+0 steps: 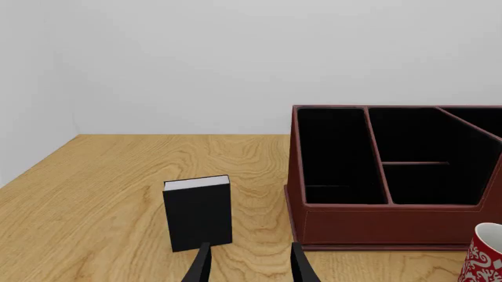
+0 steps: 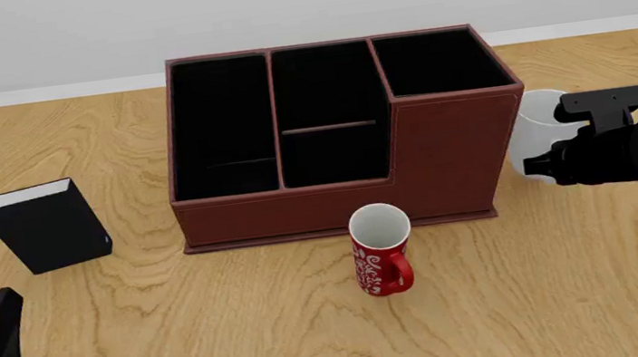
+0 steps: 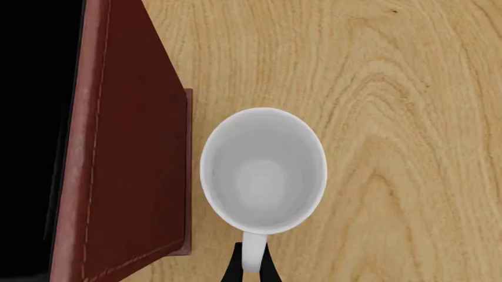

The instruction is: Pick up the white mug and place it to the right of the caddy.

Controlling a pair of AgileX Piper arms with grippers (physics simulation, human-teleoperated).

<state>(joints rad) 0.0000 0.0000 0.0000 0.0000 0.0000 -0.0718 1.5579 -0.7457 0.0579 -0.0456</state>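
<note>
Overhead, right gripper (image 3: 251,267) clamped on white mug (image 3: 264,170) handle beside caddy (image 3: 129,147); hidden frontally. Left gripper (image 1: 249,264) parted, idle.

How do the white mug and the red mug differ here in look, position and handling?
The white mug is plain glossy white; the red mug is red with white patterning. The white mug is held right of the caddy; the red mug stands in front of it. The right gripper straddles the white mug's handle; nothing touches the red mug. Both are open side up, each with a loop handle.
</note>
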